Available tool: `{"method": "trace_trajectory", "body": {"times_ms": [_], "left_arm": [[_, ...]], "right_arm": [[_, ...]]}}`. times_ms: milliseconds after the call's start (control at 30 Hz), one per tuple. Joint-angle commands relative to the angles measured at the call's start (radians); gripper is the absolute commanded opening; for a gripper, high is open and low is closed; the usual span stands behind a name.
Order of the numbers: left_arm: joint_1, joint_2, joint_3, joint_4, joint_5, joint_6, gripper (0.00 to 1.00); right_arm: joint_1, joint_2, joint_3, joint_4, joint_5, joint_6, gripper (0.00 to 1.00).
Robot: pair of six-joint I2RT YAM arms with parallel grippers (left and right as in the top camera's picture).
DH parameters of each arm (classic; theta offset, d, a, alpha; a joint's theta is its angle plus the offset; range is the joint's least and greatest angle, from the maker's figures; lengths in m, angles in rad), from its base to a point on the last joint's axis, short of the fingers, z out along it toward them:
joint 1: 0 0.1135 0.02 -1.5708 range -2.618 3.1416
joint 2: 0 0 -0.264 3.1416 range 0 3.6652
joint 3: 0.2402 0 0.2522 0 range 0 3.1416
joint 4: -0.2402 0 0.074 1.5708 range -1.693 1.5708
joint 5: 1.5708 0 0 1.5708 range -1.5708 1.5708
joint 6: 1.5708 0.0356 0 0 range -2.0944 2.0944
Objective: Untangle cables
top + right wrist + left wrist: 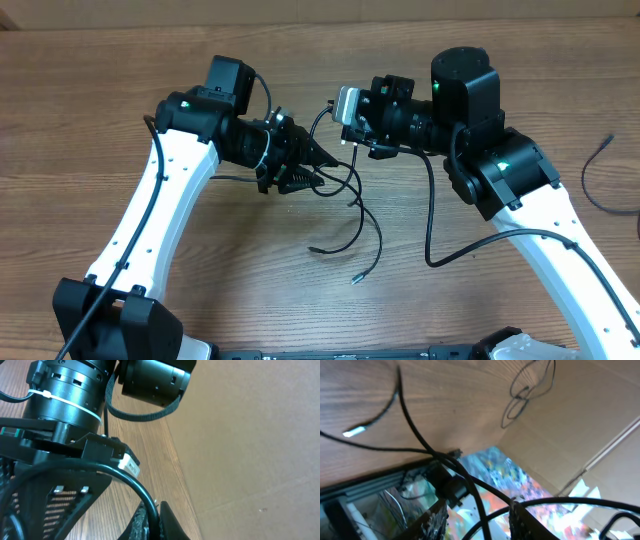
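Right pincer (352, 140) looks clamped on the cables (356, 212); left pincer (325, 165), cannot tell. If you pull apart, loops beside the left pincer may cinch.

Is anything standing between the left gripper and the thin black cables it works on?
Nothing visible does: the thin black cables run directly through the open left gripper, with no other object intervening.
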Motion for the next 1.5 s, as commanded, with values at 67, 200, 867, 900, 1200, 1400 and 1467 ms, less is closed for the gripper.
{"method": "trace_trajectory", "body": {"times_ms": [67,200,867,900,1200,1400,1467], "left_arm": [[0.025,0.002,-0.006,-0.004,-0.028,0.037,0.40],[0.026,0.002,-0.006,-0.003,-0.029,0.037,0.41],[0.056,0.000,-0.006,0.140,0.054,0.518,0.38],[0.056,0.000,-0.006,0.143,0.054,0.531,0.38],[0.058,-0.001,-0.005,0.178,0.174,0.670,0.38],[0.072,-0.013,-0.005,0.251,0.214,0.707,0.38],[0.084,-0.019,-0.005,0.266,0.232,0.707,0.38]], "right_arm": [[0.000,-0.024,0.025,0.007,0.024,0.023,0.04],[0.000,-0.024,0.025,0.007,0.024,0.031,0.04],[-0.050,-0.023,0.025,0.059,0.219,0.462,0.04],[-0.051,-0.023,0.025,0.060,0.219,0.489,0.04],[-0.052,-0.023,0.025,0.053,0.246,0.570,0.05],[-0.077,-0.023,0.025,0.040,0.327,0.626,0.05],[-0.091,-0.023,0.025,0.040,0.325,0.661,0.05]]}}
